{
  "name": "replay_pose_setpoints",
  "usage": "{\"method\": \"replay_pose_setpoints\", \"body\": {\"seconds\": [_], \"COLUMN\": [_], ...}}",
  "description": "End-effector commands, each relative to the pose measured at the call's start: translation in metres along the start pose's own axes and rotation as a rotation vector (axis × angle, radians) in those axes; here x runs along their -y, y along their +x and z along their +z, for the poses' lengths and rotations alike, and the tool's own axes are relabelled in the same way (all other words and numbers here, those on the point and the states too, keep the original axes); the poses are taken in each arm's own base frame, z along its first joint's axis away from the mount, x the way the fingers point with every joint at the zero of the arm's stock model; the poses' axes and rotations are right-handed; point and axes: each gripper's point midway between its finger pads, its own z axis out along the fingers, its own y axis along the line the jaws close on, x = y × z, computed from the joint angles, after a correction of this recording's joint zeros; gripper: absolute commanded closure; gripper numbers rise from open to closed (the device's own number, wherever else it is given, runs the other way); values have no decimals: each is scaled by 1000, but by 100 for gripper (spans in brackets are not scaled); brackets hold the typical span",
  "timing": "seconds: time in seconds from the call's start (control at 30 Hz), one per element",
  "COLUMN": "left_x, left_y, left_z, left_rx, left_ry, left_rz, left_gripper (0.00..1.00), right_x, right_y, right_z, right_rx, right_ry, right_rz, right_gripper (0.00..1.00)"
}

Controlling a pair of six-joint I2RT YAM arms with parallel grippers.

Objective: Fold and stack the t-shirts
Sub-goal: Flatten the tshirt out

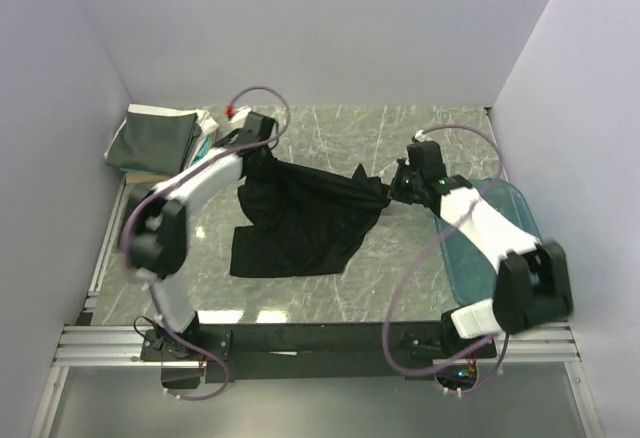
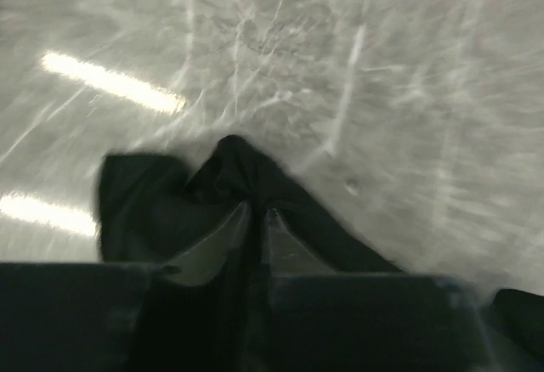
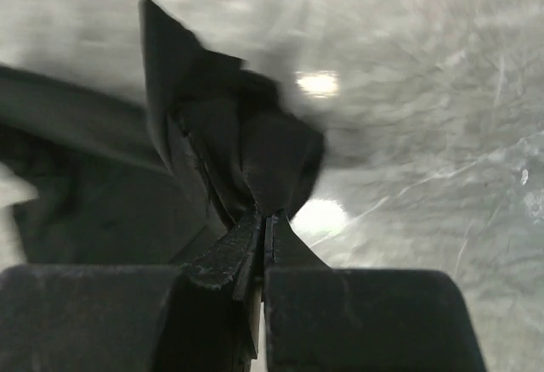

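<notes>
A plain black t-shirt [image 1: 300, 213] hangs stretched between my two grippers above the middle of the table, its lower part draped on the surface. My left gripper [image 1: 262, 153] is starting to open on the shirt's left top corner; the left wrist view shows the cloth [image 2: 229, 177] between the fingertips [image 2: 223, 236]. My right gripper [image 1: 392, 190] is shut on the right top corner; the right wrist view shows bunched black cloth [image 3: 246, 147] clamped at the jaws. A stack of folded shirts [image 1: 155, 140], dark grey on top, lies at the far left corner.
A translucent teal plastic tub [image 1: 490, 233] stands at the right under my right arm. White and teal cloth [image 1: 212, 133] shows beside the folded stack. Walls close in the table at left, back and right. The marbled tabletop [image 1: 330, 133] shows behind the shirt.
</notes>
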Motion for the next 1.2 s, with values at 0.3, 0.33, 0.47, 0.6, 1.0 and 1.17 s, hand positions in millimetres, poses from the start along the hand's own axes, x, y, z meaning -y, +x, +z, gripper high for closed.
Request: {"method": "replay_pose_setpoints", "body": {"seconds": [0.3, 0.33, 0.47, 0.6, 1.0, 1.17], "left_x": [54, 53, 36, 22, 4, 0], "left_y": [5, 12, 79, 152, 246, 251], "left_z": [12, 3, -48, -81, -94, -97], "left_rx": [-73, -78, -134, -263, -434, -441], "left_ry": [172, 180, 195, 232, 176, 129], "left_rz": [141, 152, 211, 232, 247, 290], "left_gripper": [1, 0, 1, 1, 40, 48], "right_x": [32, 33, 37, 40, 46, 49], "right_y": [-42, -40, -32, -25, -8, -6], "right_z": [61, 60, 52, 43, 41, 41], "right_rx": [10, 7, 0, -2, -29, -33], "right_ry": [169, 174, 182, 176, 178, 193], "right_rz": [40, 42, 39, 33, 32, 29], "right_gripper": [100, 100, 100, 100, 100, 100]}}
